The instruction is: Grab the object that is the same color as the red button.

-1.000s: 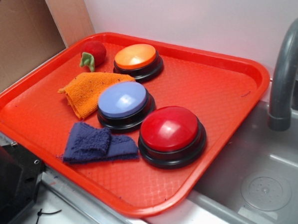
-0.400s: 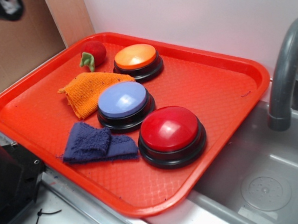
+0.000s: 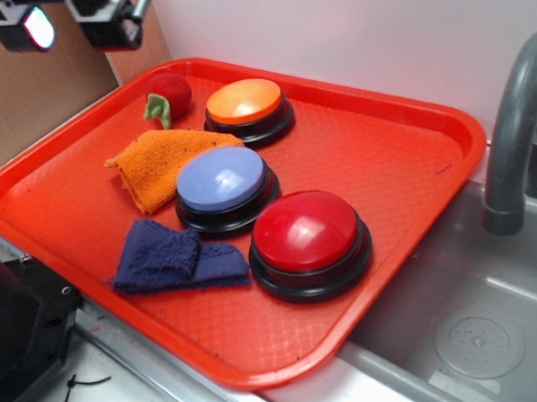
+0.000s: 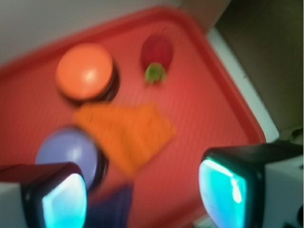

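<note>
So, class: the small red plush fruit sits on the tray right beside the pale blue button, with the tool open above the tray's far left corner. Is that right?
Not quite. The red plush fruit sits beside the orange button, not the pale blue button; the exterior view shows it. The rest holds: it is on the tray, and the tool is open above the far left corner.

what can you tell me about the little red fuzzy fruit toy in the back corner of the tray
The small round red plush fruit looks soft and fuzzy, with a green felt leaf sticking out on the side facing the orange cloth. It sits on the red plastic tray in the far left corner, close to the rim, left of the orange-domed button on a black base and behind the crumpled orange cloth. Nothing grips it; the end effector hovers above, open and empty. The wrist view shows it blurred, apart from the button.
</note>
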Tool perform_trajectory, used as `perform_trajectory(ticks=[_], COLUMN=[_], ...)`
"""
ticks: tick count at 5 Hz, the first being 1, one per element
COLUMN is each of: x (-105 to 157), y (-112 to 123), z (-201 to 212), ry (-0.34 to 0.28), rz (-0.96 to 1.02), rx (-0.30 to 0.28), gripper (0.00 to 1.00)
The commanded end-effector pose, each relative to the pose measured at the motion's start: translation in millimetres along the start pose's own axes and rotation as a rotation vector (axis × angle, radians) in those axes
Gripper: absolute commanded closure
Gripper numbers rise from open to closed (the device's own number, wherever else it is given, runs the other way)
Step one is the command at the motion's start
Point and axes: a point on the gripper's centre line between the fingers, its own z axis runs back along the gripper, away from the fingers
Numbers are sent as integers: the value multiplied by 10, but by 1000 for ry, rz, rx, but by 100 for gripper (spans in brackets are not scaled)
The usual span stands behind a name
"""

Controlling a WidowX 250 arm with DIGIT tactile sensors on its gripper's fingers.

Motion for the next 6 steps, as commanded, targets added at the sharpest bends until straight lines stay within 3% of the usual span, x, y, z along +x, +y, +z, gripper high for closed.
perform_trajectory(ticks=[1, 3, 4, 5, 6], x=[632, 879, 985, 1022, 1022], y=[205, 396, 398, 367, 321], z=[-399, -718, -906, -1137, -1398], ry=[-119, -124, -143, -124, -60], rz=[268, 470, 506, 517, 507], rx=[65, 112, 166, 190, 10], gripper=[0, 0, 0, 0, 0])
